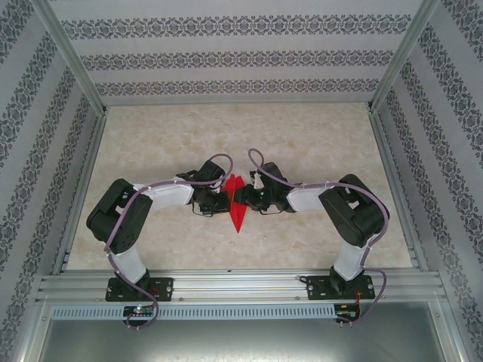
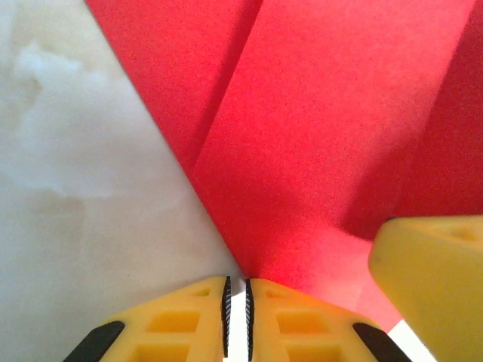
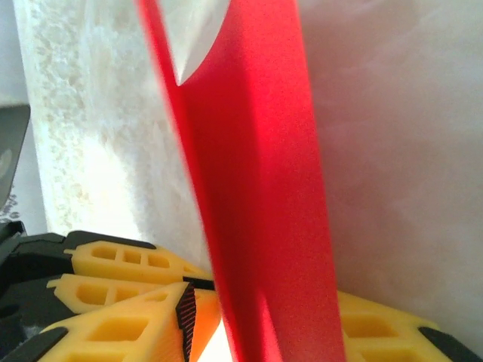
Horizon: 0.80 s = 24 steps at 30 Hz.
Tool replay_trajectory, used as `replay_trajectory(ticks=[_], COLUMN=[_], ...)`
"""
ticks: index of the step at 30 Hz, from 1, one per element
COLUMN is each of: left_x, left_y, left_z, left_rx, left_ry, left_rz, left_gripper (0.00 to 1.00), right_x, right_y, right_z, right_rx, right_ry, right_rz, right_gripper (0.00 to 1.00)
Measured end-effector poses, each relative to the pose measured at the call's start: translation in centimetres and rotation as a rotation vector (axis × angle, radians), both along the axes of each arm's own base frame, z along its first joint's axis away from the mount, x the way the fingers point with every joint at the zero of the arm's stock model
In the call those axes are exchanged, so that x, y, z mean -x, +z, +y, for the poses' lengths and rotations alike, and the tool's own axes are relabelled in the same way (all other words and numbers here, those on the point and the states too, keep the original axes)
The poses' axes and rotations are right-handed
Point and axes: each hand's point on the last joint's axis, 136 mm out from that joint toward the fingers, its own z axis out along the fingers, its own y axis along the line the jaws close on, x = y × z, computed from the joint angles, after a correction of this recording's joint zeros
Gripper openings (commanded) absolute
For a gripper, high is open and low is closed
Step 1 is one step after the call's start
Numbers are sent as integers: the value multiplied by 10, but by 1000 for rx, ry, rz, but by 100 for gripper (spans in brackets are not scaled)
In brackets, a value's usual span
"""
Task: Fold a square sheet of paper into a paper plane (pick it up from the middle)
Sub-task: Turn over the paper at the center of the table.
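From the top camera, nearest along the bottom edge: the rail (image 1: 241,280) with both arm bases (image 1: 139,289) bolted on. Higher, at mid-frame, left gripper (image 1: 217,202) and right gripper (image 1: 246,197) tip to tip over the pale table (image 1: 317,143). Between them the red paper plane (image 1: 238,215), nose toward the bottom of the frame.

From the left wrist, closest at the bottom edge: the left gripper (image 2: 237,285), yellow fingers (image 2: 181,317) almost together with only a thin slit left, at the edge of the paper plane (image 2: 317,151). Red folds fanning up and right, bare table (image 2: 75,188) on the left, a finger of the right gripper at lower right.

From the right wrist, at the bottom corners: the right gripper (image 3: 264,320), fingers (image 3: 121,332) partly apart, not clamped — a lit gap beside the left pad. Between them the paper plane (image 3: 249,151) upright on edge, rising to the top of the frame. Yellow fingers of the left gripper at mid-left.
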Motion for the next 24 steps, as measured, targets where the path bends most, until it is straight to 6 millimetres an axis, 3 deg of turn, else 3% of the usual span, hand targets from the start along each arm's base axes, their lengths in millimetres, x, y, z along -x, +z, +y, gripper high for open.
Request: replay_trajectory(ticks=[10, 15, 24], left_x=[1, 0, -3], left_y=[3, 17, 40], left_z=[2, 7, 26], left_rx=[-2, -1, -36], left_ry=[4, 17, 85], left_rz=[-12, -60, -162], left_gripper=[16, 17, 17], right_x=[-2, -4, -2], right_y=[3, 4, 0], right_z=[3, 3, -4], right_rx=[64, 75, 128], right_ry=[35, 38, 44], right_rz=[-38, -42, -40], right_gripper=[32, 29, 14])
